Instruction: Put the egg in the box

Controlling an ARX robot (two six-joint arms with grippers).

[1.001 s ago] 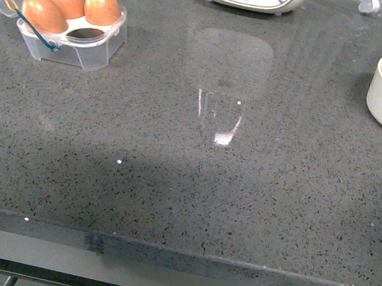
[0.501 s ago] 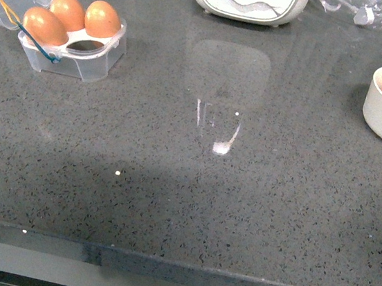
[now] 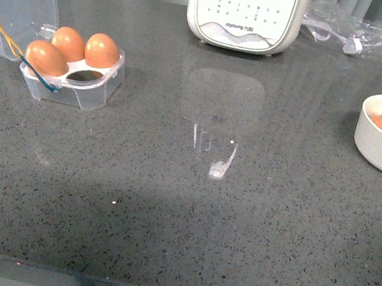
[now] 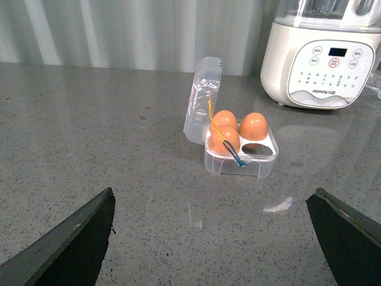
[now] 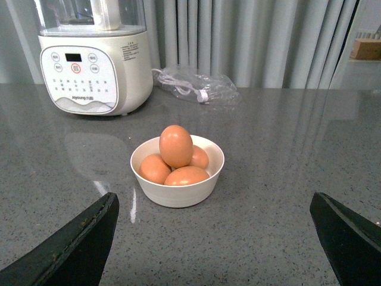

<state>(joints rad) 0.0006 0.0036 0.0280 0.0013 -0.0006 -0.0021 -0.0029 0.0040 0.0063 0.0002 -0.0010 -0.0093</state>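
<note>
Left claw (image 4: 212,191) and right claw (image 5: 214,195) gape empty; top egg (image 5: 175,146) stands upright in bowl (image 5: 178,195).

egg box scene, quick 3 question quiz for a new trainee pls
1. True or false: the lid of the box is shut.
2. How many eggs sit in the box? A two, B three, C four.
3. Fill in: the spare eggs lie in a white ____.
Key: 1 false, it stands open. 2 B. 3 bowl.
</note>
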